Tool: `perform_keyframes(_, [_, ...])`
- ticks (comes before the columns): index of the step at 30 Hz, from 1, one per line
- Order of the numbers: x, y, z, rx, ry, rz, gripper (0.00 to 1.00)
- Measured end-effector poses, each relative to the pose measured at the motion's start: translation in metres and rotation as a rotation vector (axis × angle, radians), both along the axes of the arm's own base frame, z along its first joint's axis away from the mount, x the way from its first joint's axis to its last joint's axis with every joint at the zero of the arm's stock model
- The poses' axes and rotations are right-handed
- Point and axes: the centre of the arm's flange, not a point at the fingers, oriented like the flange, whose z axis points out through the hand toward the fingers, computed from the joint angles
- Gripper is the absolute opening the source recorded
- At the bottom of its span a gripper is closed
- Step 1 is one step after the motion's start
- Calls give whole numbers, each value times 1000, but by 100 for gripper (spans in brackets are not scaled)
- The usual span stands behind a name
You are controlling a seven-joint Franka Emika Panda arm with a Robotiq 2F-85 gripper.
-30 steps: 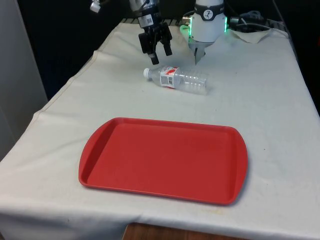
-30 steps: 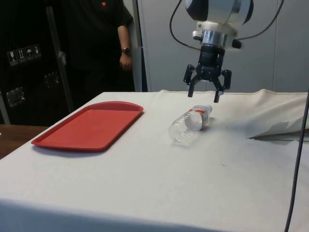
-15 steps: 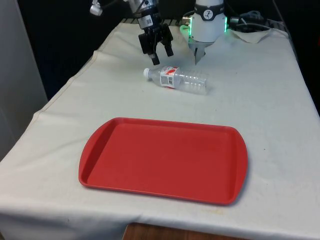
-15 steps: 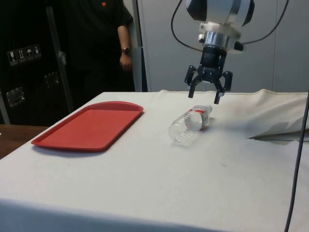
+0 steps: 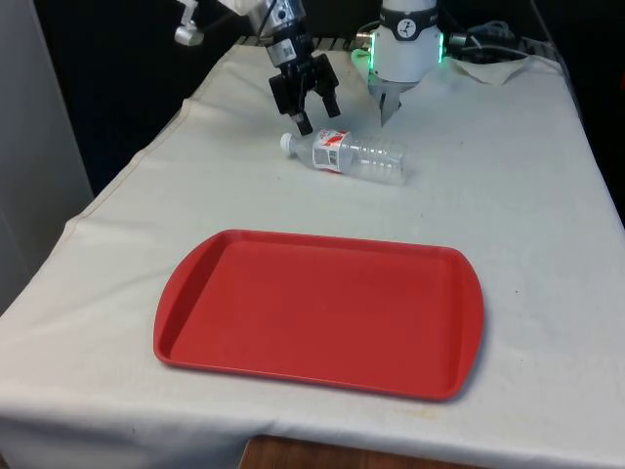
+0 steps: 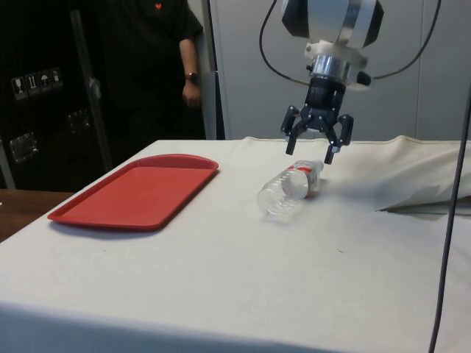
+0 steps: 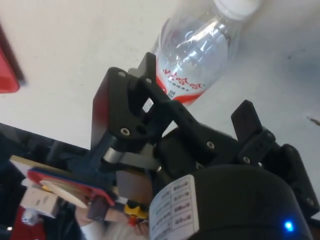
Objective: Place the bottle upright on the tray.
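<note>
The bottle (image 5: 349, 154) lies on its side on the tabletop (image 5: 508, 195), cap toward the front view's left, well apart from the tray (image 5: 322, 313). It looks empty and clear, so probably light, thin-walled and apt to roll (or dent under a hard squeeze); the labelled part near the neck seems the firmest hold. The gripper (image 5: 311, 109) hangs just above the cap end, jaws wide, holding nothing. Open cloth lies between bottle and tray; the tray's raised rim needs clearing.

- You have the bottle (image 5: 350, 154) lying on its side on the table (image 5: 527, 195), far of the tray (image 5: 322, 311);
- the gripper (image 5: 316, 114) hangs just above its cap end
</note>
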Motion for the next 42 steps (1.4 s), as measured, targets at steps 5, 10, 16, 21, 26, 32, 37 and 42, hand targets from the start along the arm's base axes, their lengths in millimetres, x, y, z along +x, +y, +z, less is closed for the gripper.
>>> perform_keyframes(5, [0,-4,-8,27,-1,-8,100])
perform_keyframes(10, [1,-9,-15,54,-5,-17,100])
perform_keyframes(16, [1,-14,-22,93,-12,-28,100])
perform_keyframes(21, [0,-17,-25,120,-20,-33,100])
perform_keyframes(26, [-3,-17,-28,159,-38,-34,100])
perform_keyframes(32, [-3,-16,-31,194,-57,-32,100])
perform_keyframes(37, [-4,-17,-34,219,-72,-35,100])
perform_keyframes(42, [-5,-18,-39,253,-88,-36,100])
